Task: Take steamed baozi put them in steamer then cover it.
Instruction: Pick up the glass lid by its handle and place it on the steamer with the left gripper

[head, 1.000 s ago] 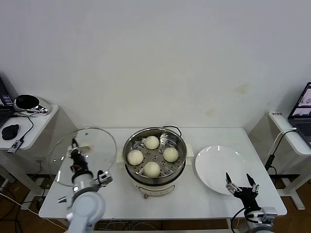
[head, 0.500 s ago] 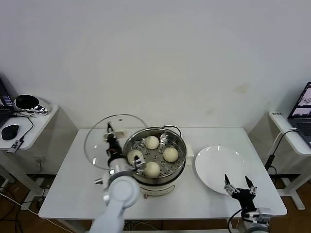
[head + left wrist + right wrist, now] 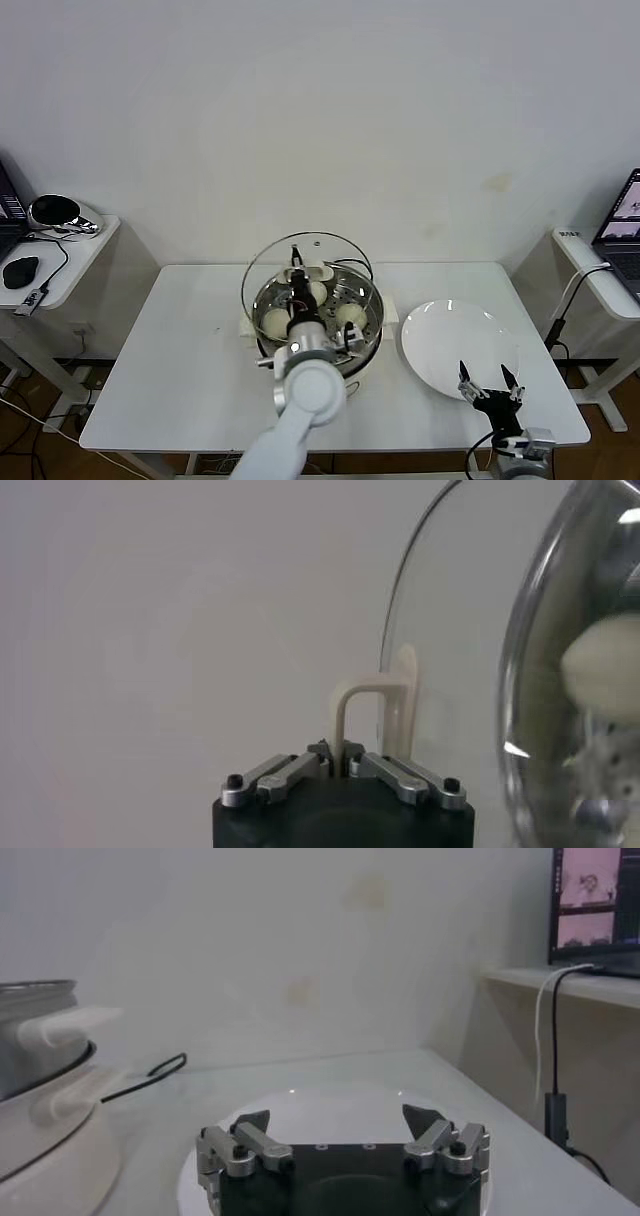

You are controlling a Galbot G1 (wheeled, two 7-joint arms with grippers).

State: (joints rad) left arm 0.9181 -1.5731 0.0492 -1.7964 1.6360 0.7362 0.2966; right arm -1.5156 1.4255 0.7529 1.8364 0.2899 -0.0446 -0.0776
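Left gripper [image 3: 297,272] clamped on cover [image 3: 335,250] handle, tilted over steamer [image 3: 362,345] so you can lower it | baozi [image 3: 276,322] inside | right gripper [image 3: 490,385] spread, idle, bench's 5 o'clock.

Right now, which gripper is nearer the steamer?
Left. The left gripper holds the cover by its handle over the steamer; the right gripper sits open at the plate's near edge.

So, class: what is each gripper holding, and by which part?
The left gripper holds the lid by its central handle, over the steamer. The right gripper is open, holding nothing.
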